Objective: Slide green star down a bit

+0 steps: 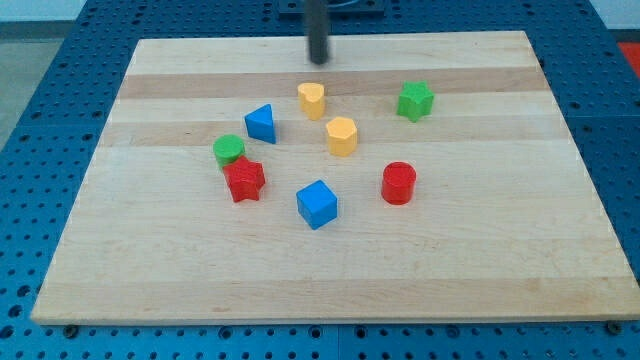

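Green star (415,100) sits toward the worktop's (480,260) upper right, apart from the other blocks, with the red cylinder (398,183) below it. My tip (318,61) is near the top edge, just above the yellow block (312,99); the arm has no hand.

Rod upright nr view's top, centre-left; my tip (318,60) down on board, touching nothing.
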`<act>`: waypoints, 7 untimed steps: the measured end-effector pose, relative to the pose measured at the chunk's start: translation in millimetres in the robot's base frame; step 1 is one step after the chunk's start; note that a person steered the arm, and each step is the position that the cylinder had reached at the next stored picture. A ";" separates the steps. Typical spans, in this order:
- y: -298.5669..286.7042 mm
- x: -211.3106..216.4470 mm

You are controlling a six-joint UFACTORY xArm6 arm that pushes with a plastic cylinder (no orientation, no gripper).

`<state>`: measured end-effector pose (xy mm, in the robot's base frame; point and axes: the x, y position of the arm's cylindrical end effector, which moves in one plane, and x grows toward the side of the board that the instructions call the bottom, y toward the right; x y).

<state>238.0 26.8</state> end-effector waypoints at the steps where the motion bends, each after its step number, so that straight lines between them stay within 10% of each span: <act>1: 78.5 -0.1; 7: 82.4 76.0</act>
<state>314.0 109.2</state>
